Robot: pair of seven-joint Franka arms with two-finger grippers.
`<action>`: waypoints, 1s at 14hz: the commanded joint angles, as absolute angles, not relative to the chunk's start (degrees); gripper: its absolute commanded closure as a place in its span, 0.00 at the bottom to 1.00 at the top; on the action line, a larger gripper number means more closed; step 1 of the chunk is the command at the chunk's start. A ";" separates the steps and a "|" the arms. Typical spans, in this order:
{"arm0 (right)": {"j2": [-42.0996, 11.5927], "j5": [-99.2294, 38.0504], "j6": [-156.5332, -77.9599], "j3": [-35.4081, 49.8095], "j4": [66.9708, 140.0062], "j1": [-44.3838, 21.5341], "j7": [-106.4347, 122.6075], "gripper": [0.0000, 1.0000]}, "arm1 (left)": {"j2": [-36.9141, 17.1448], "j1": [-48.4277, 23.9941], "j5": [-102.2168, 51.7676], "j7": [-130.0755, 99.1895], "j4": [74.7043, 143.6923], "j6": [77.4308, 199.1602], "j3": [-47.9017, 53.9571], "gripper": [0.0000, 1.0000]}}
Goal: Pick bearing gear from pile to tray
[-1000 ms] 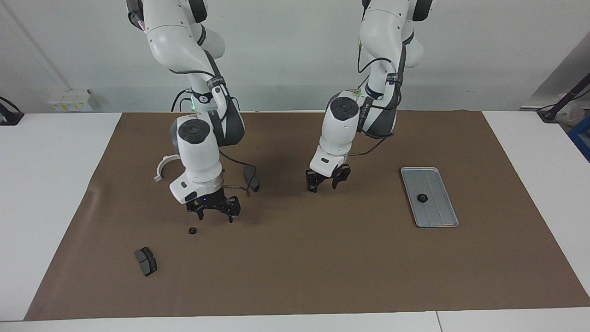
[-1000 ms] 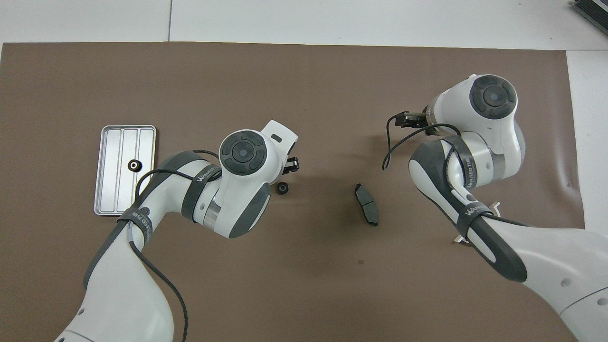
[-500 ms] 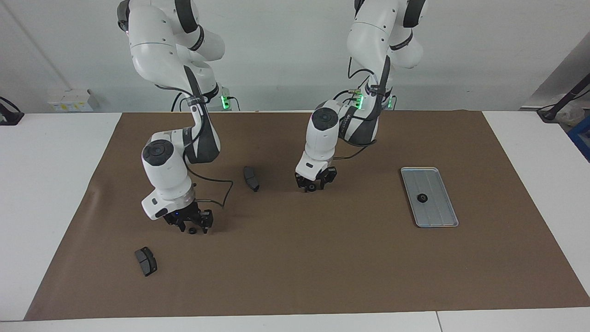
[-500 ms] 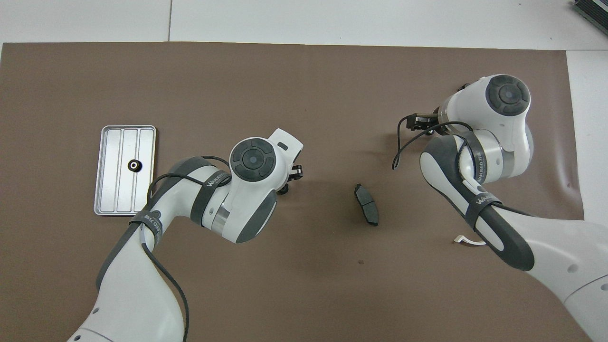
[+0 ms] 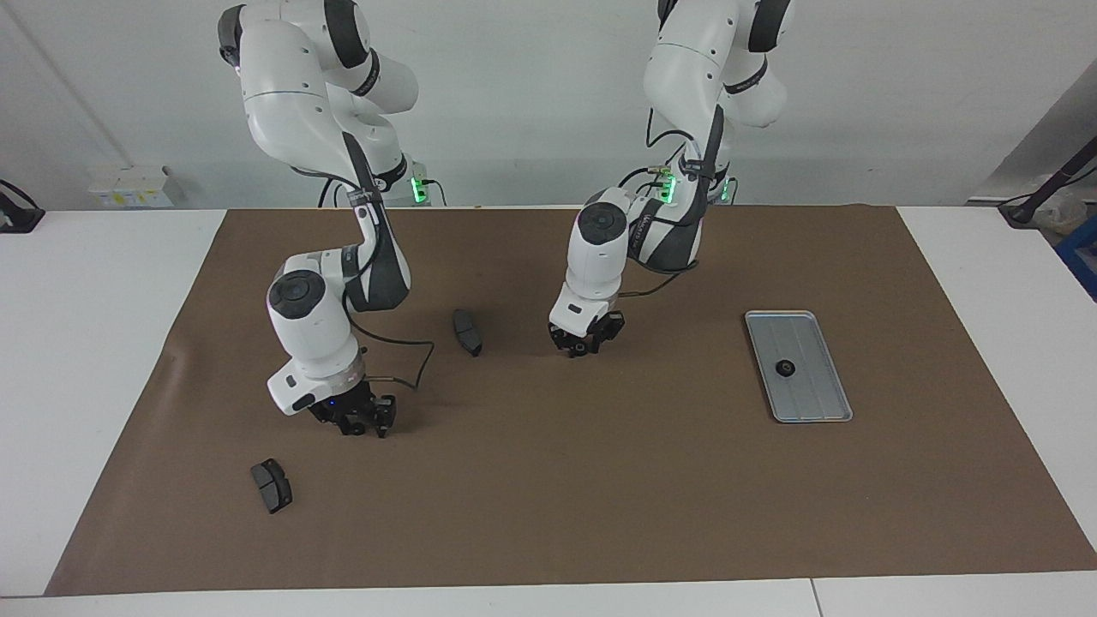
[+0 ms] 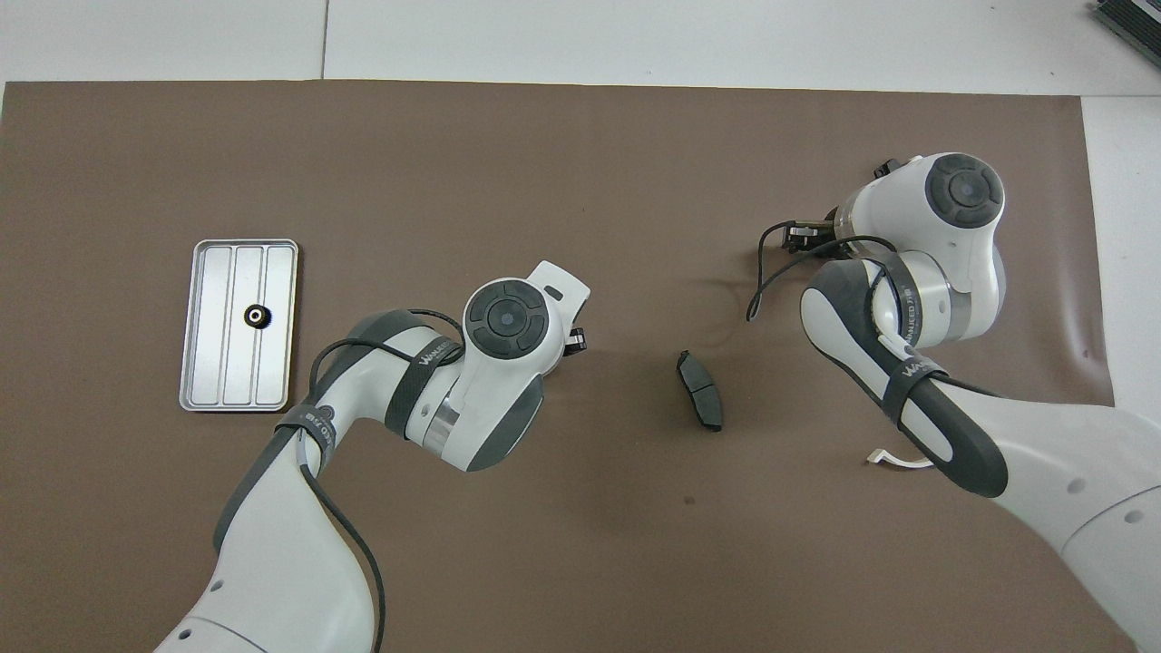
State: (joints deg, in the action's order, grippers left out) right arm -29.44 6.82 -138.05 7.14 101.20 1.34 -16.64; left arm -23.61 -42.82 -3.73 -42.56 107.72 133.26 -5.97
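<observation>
The silver tray lies toward the left arm's end of the table, with one black bearing gear in it. My left gripper is down at the mat mid-table, its fingers drawn in around a second small black gear. My right gripper is down at the mat toward the right arm's end, closed in on another gear. Both gears are mostly hidden by the fingers.
One dark curved pad lies on the brown mat between the two grippers. A second pad lies farther from the robots than the right gripper. A tip of the white half-ring bracket shows beside the right arm.
Both grippers came down from above the mat onto their gears and their fingers closed in. The right arm also shifted toward its own end of the table.
</observation>
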 commanded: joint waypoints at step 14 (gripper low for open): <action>-25.66 6.06 -134.91 10.46 99.50 -4.89 -28.00 1.00 | -13.98 -19.62 -9.32 -23.25 100.28 115.16 -7.12 0.85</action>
